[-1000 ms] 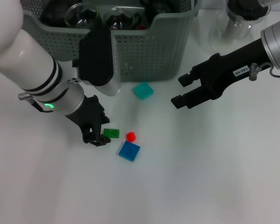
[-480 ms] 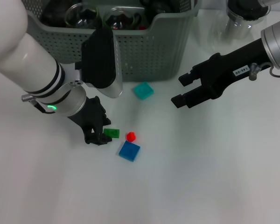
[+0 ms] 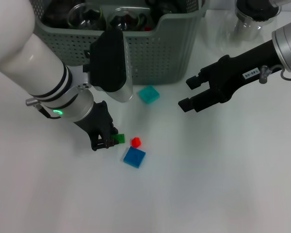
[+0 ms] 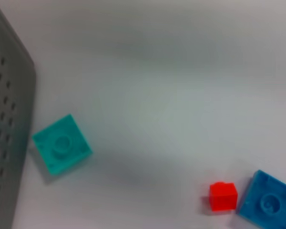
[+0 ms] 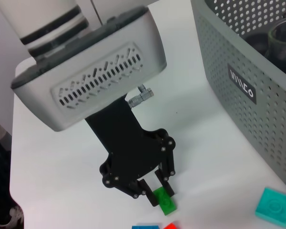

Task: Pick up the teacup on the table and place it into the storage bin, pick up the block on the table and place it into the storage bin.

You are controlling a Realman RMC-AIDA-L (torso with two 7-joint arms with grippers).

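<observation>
- The left gripper point(image 3: 108, 141) is down at the table point(image 3: 208, 184) with its black fingers point(image 5: 150, 196) either side of a small green block point(image 5: 164, 200); the fingers are close against it, though whether they press it cannot be told.
- The green block lies flat on the table — in the head view only its right end shows past the fingertips.
- Just beside it sits a small red block point(image 3: 136, 142), and touching or almost touching that, nearer the robot, a flat blue block point(image 3: 134, 157).
- A teal block point(image 3: 149, 94) lies apart from these, close to the front wall of the storage bin point(image 3: 155, 53).
- The storage bin stands at the far side of the table, grey-green with perforated walls; a black label point(image 5: 241, 83) shows on one wall, and glass vessels point(image 3: 82, 14) lie inside it.
- The right gripper point(image 3: 190, 93) hangs above the table well to the right of the blocks — fingers apart, holding nothing.
- Beyond the right arm, past the bin's right end, stands a clear container point(image 3: 247, 22).
</observation>
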